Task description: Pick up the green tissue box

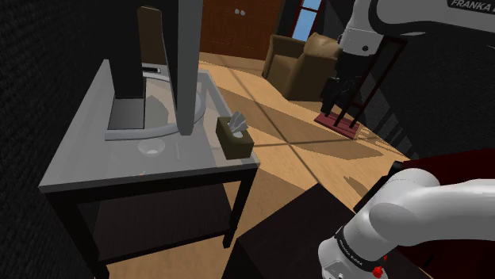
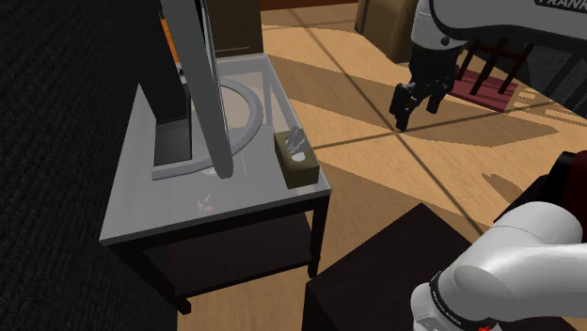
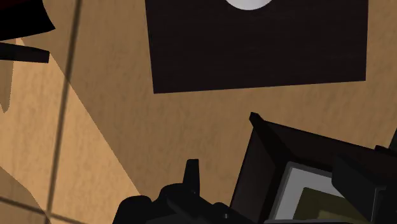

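Observation:
An olive-green tissue box [image 1: 235, 137] [image 2: 295, 156] with a white tissue poking out of its top stands upright on the grey table [image 1: 95, 150] [image 2: 169, 202], close to the edge nearest the arm. My black gripper [image 1: 332, 98] [image 2: 417, 103] hangs open in the air over the wooden floor, well off to the side of the table and higher than the box, with nothing between its fingers. In the wrist view the gripper [image 3: 267, 168] looks down at the floor, and a corner of the table with an olive patch of the box [image 3: 318, 205] lies beside it.
On the table stand a dark upright block [image 1: 127, 71], a tall grey post [image 1: 186, 63] and a pale curved ring [image 2: 249, 118], with a small bowl [image 1: 151, 148] nearby. A brown armchair [image 1: 297, 55] and a red-based rack [image 1: 341, 123] stand on the floor behind the gripper.

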`<action>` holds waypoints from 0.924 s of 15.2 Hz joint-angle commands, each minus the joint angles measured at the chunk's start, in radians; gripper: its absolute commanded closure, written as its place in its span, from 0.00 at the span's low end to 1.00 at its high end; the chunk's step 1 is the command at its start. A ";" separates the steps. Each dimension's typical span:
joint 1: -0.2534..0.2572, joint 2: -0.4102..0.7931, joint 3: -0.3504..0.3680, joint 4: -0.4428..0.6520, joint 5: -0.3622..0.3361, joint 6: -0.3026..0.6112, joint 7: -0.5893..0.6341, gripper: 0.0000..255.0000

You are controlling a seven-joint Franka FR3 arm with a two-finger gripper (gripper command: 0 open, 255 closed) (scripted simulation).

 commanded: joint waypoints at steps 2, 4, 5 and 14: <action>0.012 0.026 -0.019 -0.004 0.008 0.035 -0.030 0.00; 0.038 0.080 -0.055 -0.006 0.028 0.102 -0.093 0.00; 0.051 0.109 -0.073 -0.006 0.040 0.134 -0.125 0.00; 0.192 0.406 -0.208 0.069 0.214 0.360 -0.454 0.00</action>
